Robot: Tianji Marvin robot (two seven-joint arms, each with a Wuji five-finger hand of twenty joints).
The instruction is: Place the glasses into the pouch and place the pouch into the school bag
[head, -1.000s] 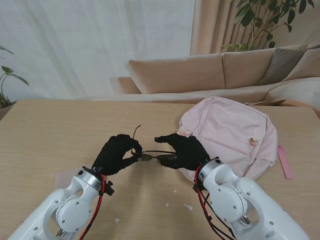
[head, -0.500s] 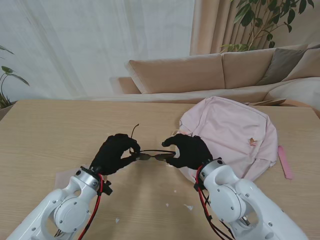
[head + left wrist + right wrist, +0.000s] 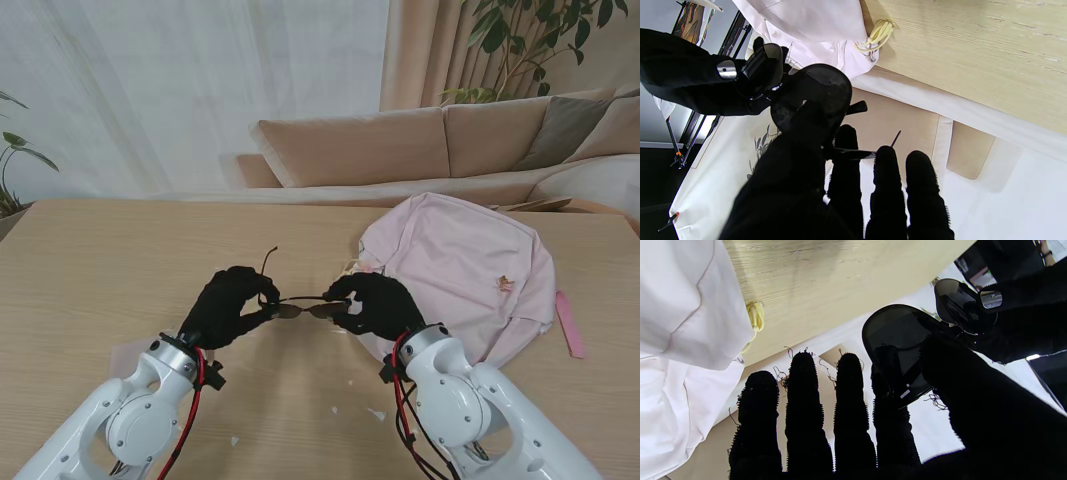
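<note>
One pair of glasses (image 3: 303,308) hung between two hands; left hand (image 3: 232,306) and right hand (image 3: 372,304) each pinched a lens. One pink school bag (image 3: 470,270) lay right; bare table (image 3: 120,260) spread left.

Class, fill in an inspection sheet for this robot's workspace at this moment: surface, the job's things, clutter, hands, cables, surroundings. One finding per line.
Surface: light wooden table, bare over most of its left side.
Job's things: dark-lensed glasses held in the air between both hands; pink school bag lying flat on the right; a pale flat patch by the left arm may be the pouch, cannot tell.
Clutter: small white scraps nearer to me; pink strip beside the bag.
Hands: left hand and right hand each pinch one lens end.
Cables: red and black cables run along both forearms.
Surroundings: beige sofa, white curtain, potted plant.
</note>
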